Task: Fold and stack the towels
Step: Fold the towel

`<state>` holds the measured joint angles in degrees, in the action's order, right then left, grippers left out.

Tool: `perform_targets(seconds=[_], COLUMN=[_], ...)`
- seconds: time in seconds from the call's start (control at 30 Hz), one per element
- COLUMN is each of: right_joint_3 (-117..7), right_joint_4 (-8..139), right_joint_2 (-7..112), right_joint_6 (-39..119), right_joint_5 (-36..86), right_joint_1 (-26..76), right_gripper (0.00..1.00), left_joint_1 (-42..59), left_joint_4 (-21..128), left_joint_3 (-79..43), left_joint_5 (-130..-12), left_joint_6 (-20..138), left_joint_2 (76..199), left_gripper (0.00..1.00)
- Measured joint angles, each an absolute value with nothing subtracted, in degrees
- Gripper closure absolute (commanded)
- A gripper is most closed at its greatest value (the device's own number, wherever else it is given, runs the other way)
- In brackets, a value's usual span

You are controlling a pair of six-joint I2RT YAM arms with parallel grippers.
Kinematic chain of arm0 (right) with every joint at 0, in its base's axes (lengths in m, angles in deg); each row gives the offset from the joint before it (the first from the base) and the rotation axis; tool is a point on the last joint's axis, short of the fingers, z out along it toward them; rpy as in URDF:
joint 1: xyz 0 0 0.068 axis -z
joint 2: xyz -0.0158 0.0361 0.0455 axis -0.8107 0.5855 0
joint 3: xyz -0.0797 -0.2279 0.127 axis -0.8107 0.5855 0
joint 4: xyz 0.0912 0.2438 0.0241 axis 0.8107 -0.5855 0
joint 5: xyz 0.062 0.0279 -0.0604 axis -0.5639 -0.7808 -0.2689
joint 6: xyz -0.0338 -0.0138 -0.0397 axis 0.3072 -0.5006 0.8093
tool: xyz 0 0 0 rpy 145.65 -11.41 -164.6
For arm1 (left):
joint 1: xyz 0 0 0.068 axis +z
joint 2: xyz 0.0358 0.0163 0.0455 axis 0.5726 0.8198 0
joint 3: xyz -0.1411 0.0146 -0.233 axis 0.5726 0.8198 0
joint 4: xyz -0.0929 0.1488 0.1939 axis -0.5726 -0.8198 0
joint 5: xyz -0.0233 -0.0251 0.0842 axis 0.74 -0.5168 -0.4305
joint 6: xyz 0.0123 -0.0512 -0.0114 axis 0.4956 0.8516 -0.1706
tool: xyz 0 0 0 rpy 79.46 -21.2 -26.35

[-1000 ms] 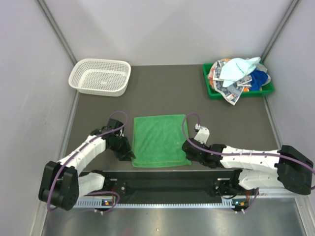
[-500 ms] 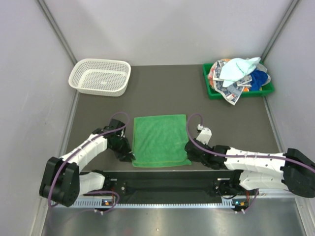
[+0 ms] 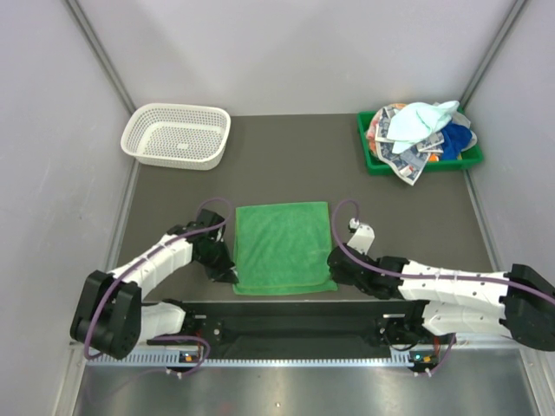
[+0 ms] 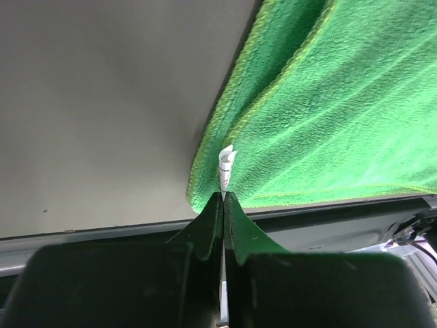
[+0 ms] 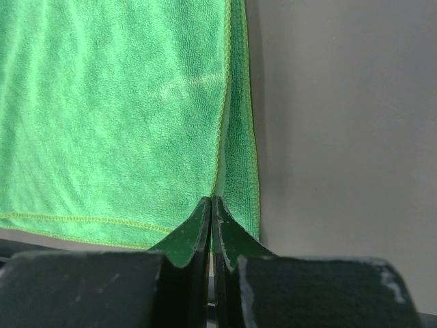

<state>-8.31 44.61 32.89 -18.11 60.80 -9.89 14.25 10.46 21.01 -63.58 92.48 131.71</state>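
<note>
A bright green towel (image 3: 282, 247) lies flat on the dark table, folded double, its near edge by the arm rail. My left gripper (image 3: 227, 274) is at its near left corner. In the left wrist view the left gripper (image 4: 223, 195) is shut on that corner of the green towel (image 4: 341, 123), and a small white label (image 4: 225, 164) sticks out of the tips. My right gripper (image 3: 335, 269) is at the near right corner, and in the right wrist view the right gripper (image 5: 212, 199) is shut on the edge of the green towel (image 5: 116, 116). Several other towels (image 3: 422, 128) are heaped at the back right.
The heap sits in a green plastic tray (image 3: 365, 139) by the right wall. A white mesh basket (image 3: 176, 134) stands at the back left. A black rail (image 3: 295, 325) runs along the near edge between the arm bases. Grey walls close in three sides.
The left gripper has closed on the towel's near left corner. The right gripper pinched fully shut at the near right corner and shifted slightly. The towel lies as before.
</note>
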Motion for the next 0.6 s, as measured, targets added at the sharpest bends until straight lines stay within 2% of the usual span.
perform_targets(seconds=[0.6], right_joint_3=[-8.7], right_joint_4=[41.0], right_joint_2=[28.3], right_joint_6=[-17.0], right_joint_5=[60.8], right_joint_1=[-9.8], right_gripper=[1.00], left_joint_1=[14.2], left_joint_4=[7.1], left_joint_3=[12.7], left_joint_5=[-66.2], left_joint_6=[90.9], left_joint_2=[131.3], left_gripper=[1.00])
